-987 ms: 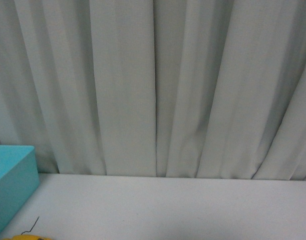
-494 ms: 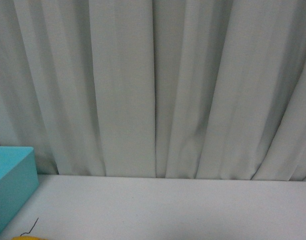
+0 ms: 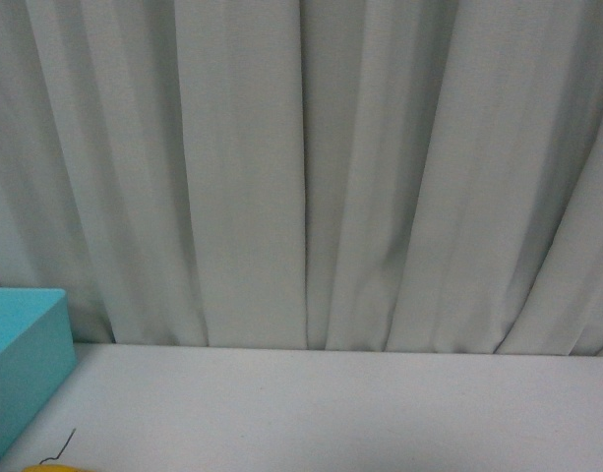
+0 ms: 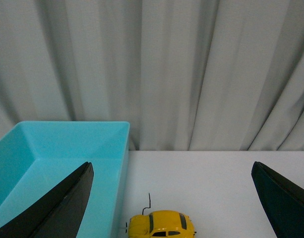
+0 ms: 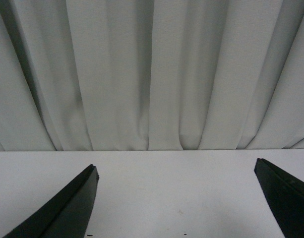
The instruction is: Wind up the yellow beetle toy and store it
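Note:
The yellow beetle toy (image 4: 161, 224) stands on the white table beside the turquoise bin (image 4: 57, 163), with a thin dark wire sticking up at its rear. My left gripper (image 4: 172, 198) is open, its black fingers (image 4: 57, 203) wide apart on either side of the toy and above it. In the front view only a sliver of the yellow beetle toy (image 3: 53, 468) shows at the bottom edge, with the wire above it. My right gripper (image 5: 176, 196) is open over bare table, nothing between its fingers (image 5: 67, 208).
The turquoise bin (image 3: 21, 364) sits at the table's left side, open on top and looking empty in the left wrist view. A grey pleated curtain (image 3: 311, 167) hangs along the table's far edge. The white table (image 3: 360, 408) stretches to the right.
Less of the yellow toy shows at the front view's bottom edge than a second ago; otherwise nothing has visibly moved.

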